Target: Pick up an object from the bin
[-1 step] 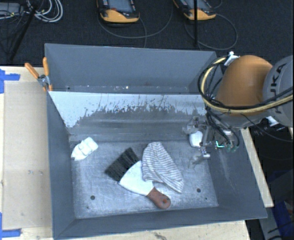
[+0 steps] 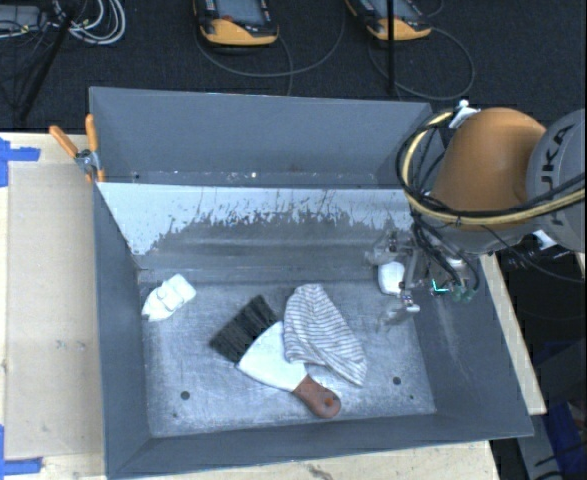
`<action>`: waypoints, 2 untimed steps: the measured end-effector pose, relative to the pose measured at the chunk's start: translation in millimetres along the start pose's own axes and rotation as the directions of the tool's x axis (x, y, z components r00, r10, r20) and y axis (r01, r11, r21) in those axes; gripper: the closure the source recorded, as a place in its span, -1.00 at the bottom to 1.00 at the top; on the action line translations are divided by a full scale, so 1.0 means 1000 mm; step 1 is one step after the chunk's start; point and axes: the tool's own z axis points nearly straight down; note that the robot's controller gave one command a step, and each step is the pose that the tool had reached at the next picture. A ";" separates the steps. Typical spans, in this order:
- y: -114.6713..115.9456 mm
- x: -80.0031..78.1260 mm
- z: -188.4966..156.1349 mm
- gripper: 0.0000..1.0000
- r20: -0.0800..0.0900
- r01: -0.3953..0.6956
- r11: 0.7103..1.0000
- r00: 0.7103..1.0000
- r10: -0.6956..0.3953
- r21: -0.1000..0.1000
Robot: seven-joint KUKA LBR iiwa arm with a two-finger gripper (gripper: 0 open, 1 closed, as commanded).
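**Contents and placement.** The grey metal bin [image 2: 273,158] holds five loose items, four on the left and middle of its floor and a small white one at the pincer on the right.
- A grey-and-white striped cloth [image 2: 320,333] lies crumpled at the middle and drapes over part of a flat white scraper with a brown handle [image 2: 273,366].
- A black ribbed block [image 2: 241,330] lies against the scraper's blade on its left.
- A small white lumpy object [image 2: 167,297] sits well apart, near the left wall.

In my judgement the overlaps and odd angles mean the items lie as they fell, not as anyone arranged them.

**Pincer.** The pincer [image 2: 405,303] hangs low over the right part of the floor, just beside the cloth's right edge, with bare metal beneath it.
- A small white object can be seen between its clear fingers.
- Whether it is spread or pressed together cannot be told.

**Arm pose.** The arm enters over the right rim. Its orange domed wrist cover [image 2: 488,158], ringed with black cables, stands above the back right corner. The wrist is directed downward and slightly leftward.

**Assessment.** No item has been lifted. The small white object at the pincer is the nearest candidate.
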 end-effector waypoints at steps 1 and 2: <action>0.098 -0.006 0.085 1.00 0.003 0.004 1.000 1.000 -0.004 0.001; 0.098 -0.006 0.085 1.00 0.003 0.004 1.000 1.000 -0.004 0.001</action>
